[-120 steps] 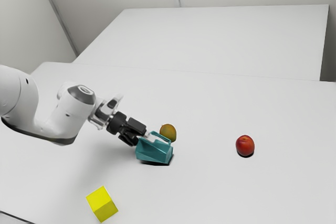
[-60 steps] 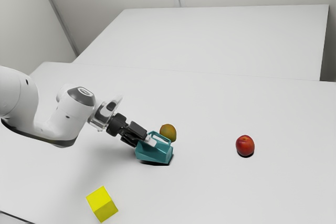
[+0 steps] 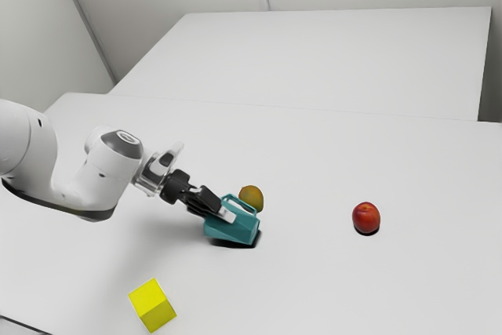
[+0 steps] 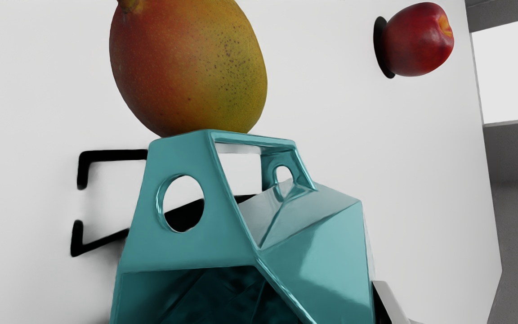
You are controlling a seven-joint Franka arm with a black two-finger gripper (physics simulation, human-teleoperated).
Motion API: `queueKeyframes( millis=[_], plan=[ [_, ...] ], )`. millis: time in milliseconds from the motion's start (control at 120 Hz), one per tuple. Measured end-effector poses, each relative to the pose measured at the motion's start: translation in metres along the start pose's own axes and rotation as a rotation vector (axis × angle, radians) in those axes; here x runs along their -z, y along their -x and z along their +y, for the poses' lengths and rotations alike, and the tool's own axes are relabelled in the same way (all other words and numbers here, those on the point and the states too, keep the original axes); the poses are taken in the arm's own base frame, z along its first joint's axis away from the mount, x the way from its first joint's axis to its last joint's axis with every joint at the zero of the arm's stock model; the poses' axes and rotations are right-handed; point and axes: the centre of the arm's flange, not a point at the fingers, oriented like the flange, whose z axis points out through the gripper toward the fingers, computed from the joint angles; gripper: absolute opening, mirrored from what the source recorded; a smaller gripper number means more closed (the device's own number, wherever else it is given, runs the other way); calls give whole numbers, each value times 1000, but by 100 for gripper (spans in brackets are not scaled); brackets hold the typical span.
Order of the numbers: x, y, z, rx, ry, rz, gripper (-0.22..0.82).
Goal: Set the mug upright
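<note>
Okay, the smooth white table (image 3: 314, 288) first: its far edge runs behind everything in the exterior view, with a raised-looking pale surface beyond it. In the wrist view another stretch of edge passes beyond the round red fruit (image 3: 366, 217), with grey past it. Widest open room is the bare white between the faceted teal mug (image 3: 235, 230) and the red fruit, which sits well apart toward the exterior view's right. More bare top lies between the mug and the bright yellow cube (image 3: 153, 306), down toward the exterior view's lower left. Tight side is at the mottled red, yellow and green mango (image 3: 252, 197): it is right behind the mug's teal handle (image 4: 223, 234), the one with round holes, and the two outlines overlap in both views; cannot tell if they touch.

Mug is tipped on its side, not upright, dark hollow mouth facing the black two-finger gripper (image 3: 225, 213), handle on the upper side. Gripper reaches in low and slanting from the exterior view's left, its tip overlapping the mug near the mouth end. How far open it is, and whether it has hold of the mug, cannot be told. Dark shadow under the mug, close against it in the exterior view
</note>
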Motion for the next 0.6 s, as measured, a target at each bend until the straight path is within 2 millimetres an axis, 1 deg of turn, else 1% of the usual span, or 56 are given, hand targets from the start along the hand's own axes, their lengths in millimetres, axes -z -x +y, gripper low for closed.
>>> queueKeyframes(
  millis=[117,200,483,533,600],
  plan=[
    [-1,-3,9,-21,2,2,-10],
    [0,-7,21,-47,2,9,-14],
    [12,-21,76,-170,-31,38,-14],
    [17,-24,86,-199,-48,38,-14],
    [30,-33,99,-250,-95,29,-15]
  ],
)
